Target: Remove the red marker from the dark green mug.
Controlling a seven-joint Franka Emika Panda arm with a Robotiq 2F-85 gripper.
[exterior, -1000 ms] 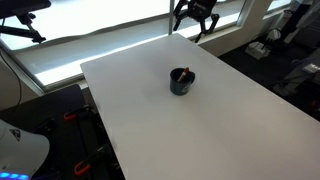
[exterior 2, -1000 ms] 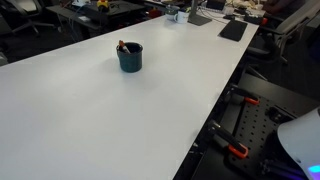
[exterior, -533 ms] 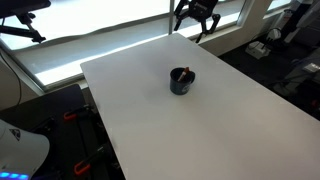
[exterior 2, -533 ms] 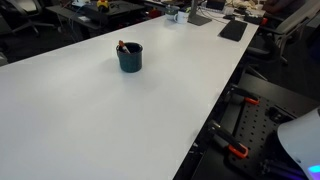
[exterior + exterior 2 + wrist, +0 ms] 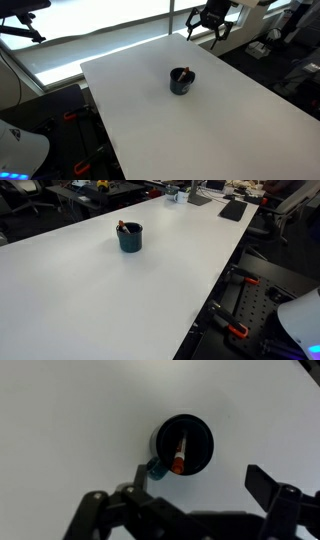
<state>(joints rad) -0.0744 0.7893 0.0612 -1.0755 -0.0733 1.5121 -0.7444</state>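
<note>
the gripper [image 5: 208,32] hung empty with jaws spread, well apart from the dark green mug [image 5: 182,83] on the white table [image 5: 235,125], the red marker [image 5: 180,452] leaning inside it; the approach seemed in hand, and next it would likely need to descend and pinch the marker's top.

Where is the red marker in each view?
In an exterior view: the red marker sits near centre, poking out of the dark green mug.
In an exterior view: upper left of centre, in the mug.
Wrist view: centre, seen from above inside the mug.
Shared landmark: the mug.
</note>
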